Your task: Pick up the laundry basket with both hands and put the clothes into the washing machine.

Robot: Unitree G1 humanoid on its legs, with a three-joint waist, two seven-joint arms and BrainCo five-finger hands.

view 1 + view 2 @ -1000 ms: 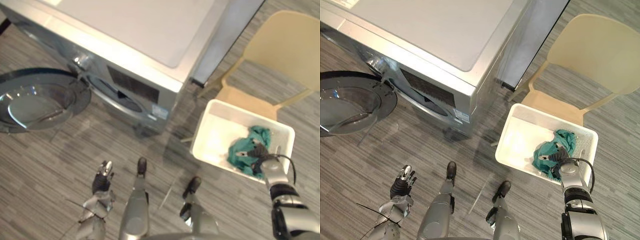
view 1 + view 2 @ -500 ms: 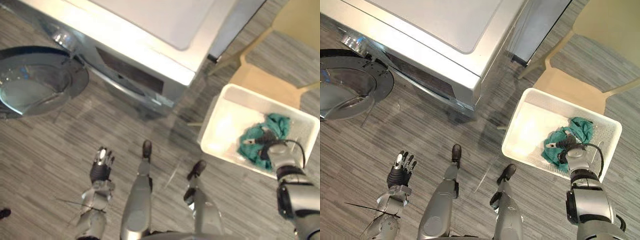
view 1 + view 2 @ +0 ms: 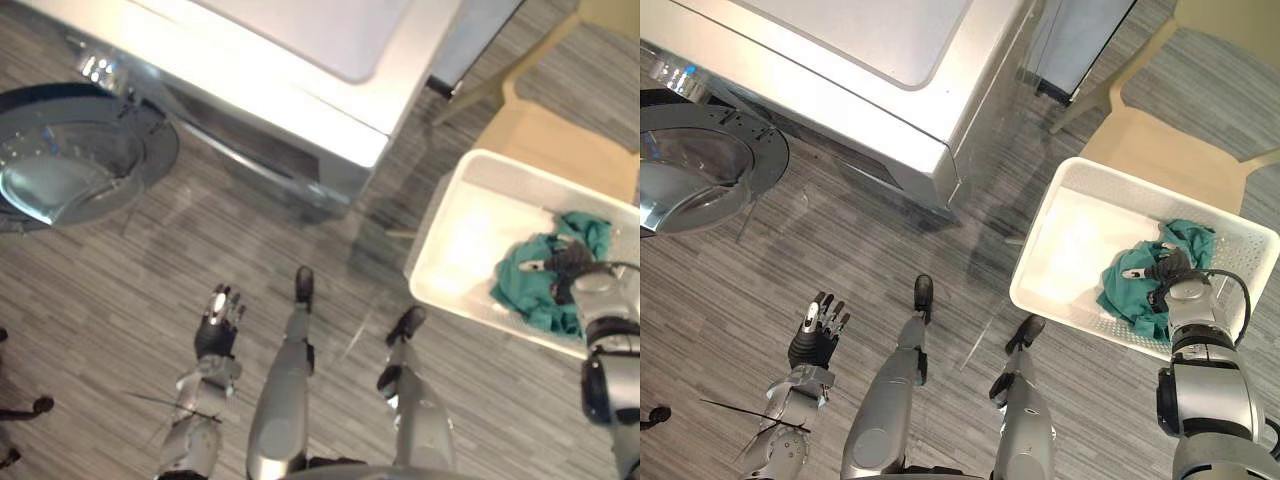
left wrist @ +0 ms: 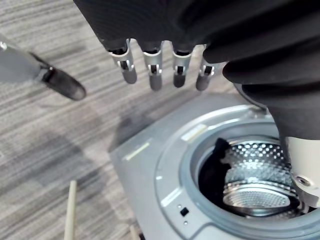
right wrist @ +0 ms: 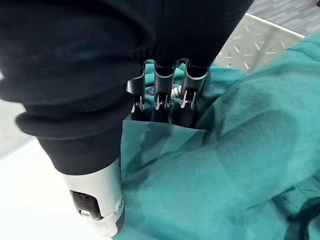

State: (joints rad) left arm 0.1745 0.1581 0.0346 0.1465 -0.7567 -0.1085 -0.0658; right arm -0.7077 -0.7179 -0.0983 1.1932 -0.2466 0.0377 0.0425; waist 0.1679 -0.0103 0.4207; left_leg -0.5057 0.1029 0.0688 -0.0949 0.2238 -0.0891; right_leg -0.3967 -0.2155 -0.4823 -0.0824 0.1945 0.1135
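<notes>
The right hand (image 3: 1170, 275) sits in the crumpled teal cloth (image 3: 1130, 297) inside the white perforated plastic laundry basket (image 3: 1070, 245), near the silver front-loading washing machine (image 3: 840, 60); whether it grips cannot be told. The left hand (image 3: 818, 337) hangs open, fingers straight

no legible text or numbers

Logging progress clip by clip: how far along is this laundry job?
Done: the washer door stands open. In hand: the right hand rests on the teal clothes in the basket; the left hand hangs open, idle. Left: lifting the clothes into the drum.
</notes>
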